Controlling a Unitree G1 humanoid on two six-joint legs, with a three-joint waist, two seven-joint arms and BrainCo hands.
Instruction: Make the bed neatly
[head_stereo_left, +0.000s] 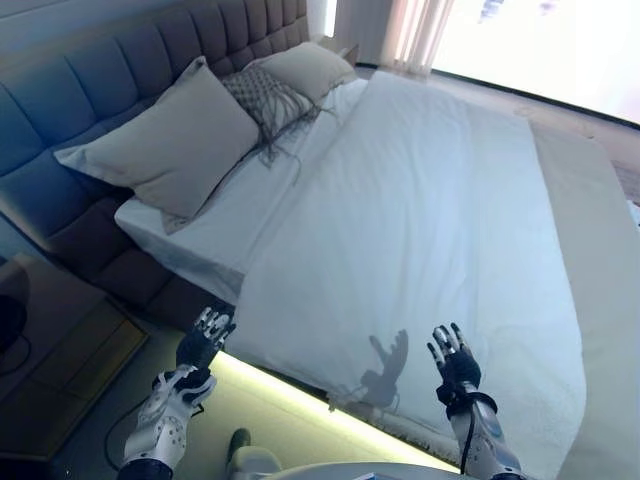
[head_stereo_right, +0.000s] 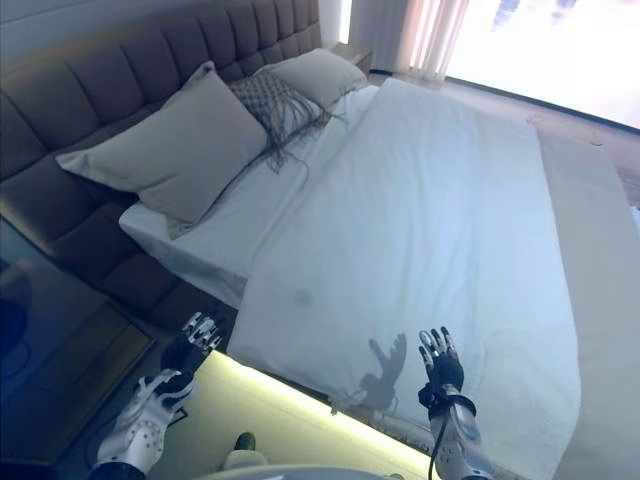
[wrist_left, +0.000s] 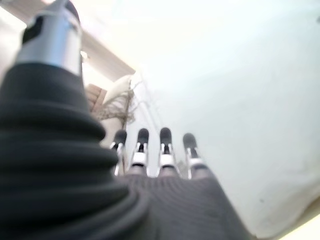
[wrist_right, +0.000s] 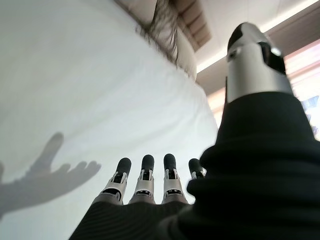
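A white duvet (head_stereo_left: 420, 220) lies spread flat over the bed, its top edge below the pillows. Two grey pillows (head_stereo_left: 170, 145) (head_stereo_left: 310, 68) and a fringed patterned cushion (head_stereo_left: 262, 98) lean on the padded headboard (head_stereo_left: 90, 70). A strip of white sheet (head_stereo_left: 215, 215) shows between pillows and duvet. My left hand (head_stereo_left: 203, 340) is open, held off the bed's near edge, holding nothing. My right hand (head_stereo_left: 455, 362) is open above the duvet's near edge, casting a shadow on it. Both wrist views show straight fingers (wrist_left: 165, 145) (wrist_right: 145, 175) over the duvet.
A dark bedside table (head_stereo_left: 60, 350) stands at the left. A lit strip (head_stereo_left: 300, 395) runs under the bed's near side. A beige band (head_stereo_left: 600, 260) lies across the foot of the bed. A curtain and bright window (head_stereo_left: 520, 40) are beyond.
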